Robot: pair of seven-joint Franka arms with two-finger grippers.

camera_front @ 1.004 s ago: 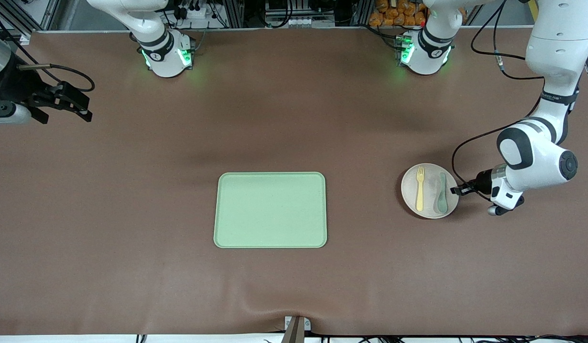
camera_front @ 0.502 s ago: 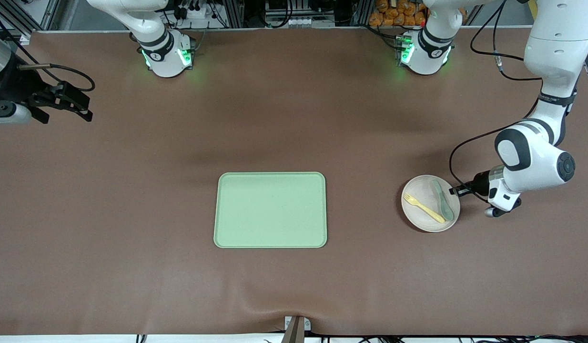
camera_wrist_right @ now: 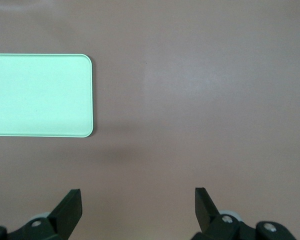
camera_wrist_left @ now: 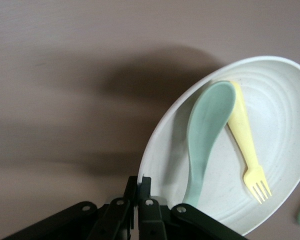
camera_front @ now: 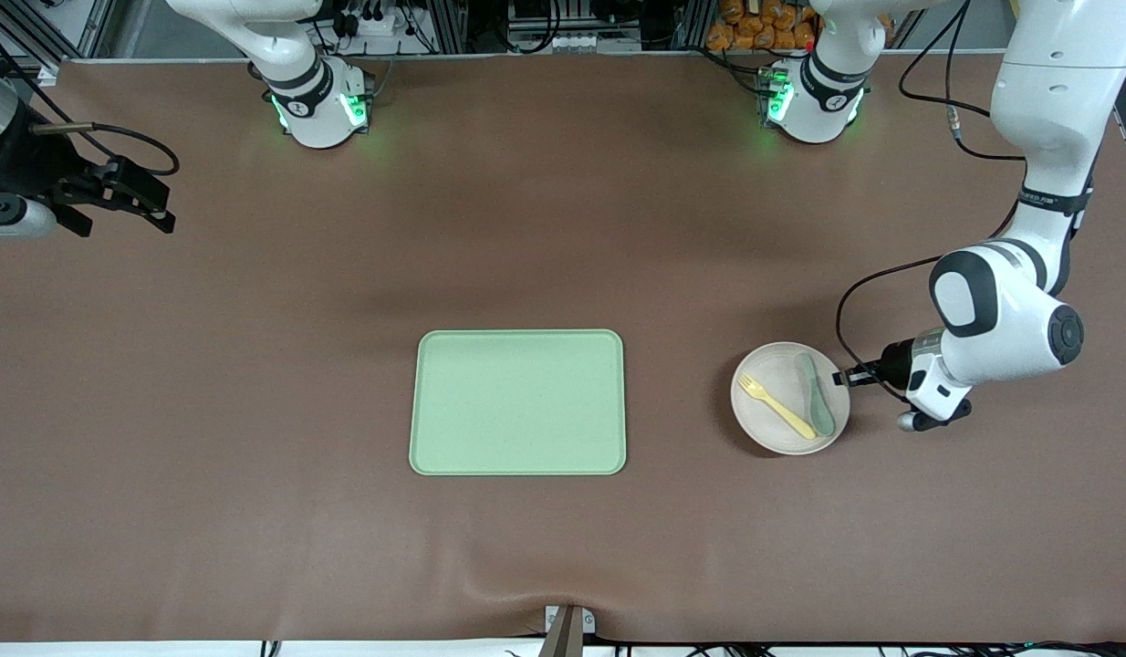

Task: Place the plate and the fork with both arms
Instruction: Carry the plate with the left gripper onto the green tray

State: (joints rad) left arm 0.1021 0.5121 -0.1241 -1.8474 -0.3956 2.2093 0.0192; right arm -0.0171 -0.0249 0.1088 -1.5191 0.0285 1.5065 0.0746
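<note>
While the brown surface (camera_front: 253, 383) stretched wide beneath both arms, the light-green tray (camera_front: 517, 402) lay flat near the middle of it, somewhat closer to the front edge than to the edge where the bases stood. The plate (camera_front: 773, 424) sat between the tray and the left arm's end of the surface, well apart from the tray, and in the left wrist view it appeared tilted, with a dark shadow under it. The left gripper (camera_front: 844, 375) was clamped tight on the plate's rim (camera_wrist_left: 146, 170) at the side toward the left arm's end. The right arm waited at its own end of the surface, near the corner by the bases; the right gripper (camera_front: 157, 210) hung in the air there with its fingers (camera_wrist_right: 70, 206) spread wide and holding nothing. On the plate, the grey-green spoon (camera_front: 816, 396) and the pale-yellow fork (camera_front: 778, 407) lay side by side, the spoon's bowl meeting the fork's handle and the fork's tines pointing toward the tray.
</note>
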